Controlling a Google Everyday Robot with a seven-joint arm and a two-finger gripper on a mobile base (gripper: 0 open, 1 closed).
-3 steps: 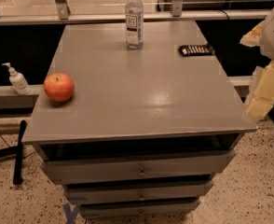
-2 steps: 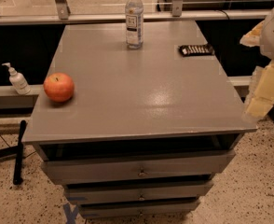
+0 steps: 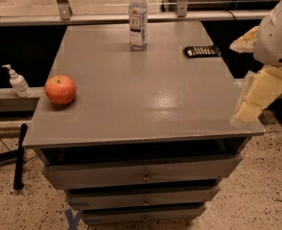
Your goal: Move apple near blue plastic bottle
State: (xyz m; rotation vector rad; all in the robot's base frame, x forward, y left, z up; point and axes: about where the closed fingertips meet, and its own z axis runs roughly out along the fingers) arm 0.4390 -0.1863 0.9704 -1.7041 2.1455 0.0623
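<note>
The red-orange apple (image 3: 60, 89) sits near the left edge of the grey cabinet top (image 3: 146, 90). The blue plastic bottle (image 3: 138, 18), clear with a white cap and a label, stands upright at the far middle of the top. My gripper (image 3: 249, 110) hangs at the right edge of the cabinet top, near its front right corner, below the white arm (image 3: 277, 32). It is far from both the apple and the bottle and holds nothing that I can see.
A dark remote-like object (image 3: 202, 51) lies at the far right of the top. A small white pump dispenser (image 3: 17, 81) stands on a ledge left of the cabinet. Drawers (image 3: 143, 175) face the front. A dark pole (image 3: 19, 155) leans on the floor at left.
</note>
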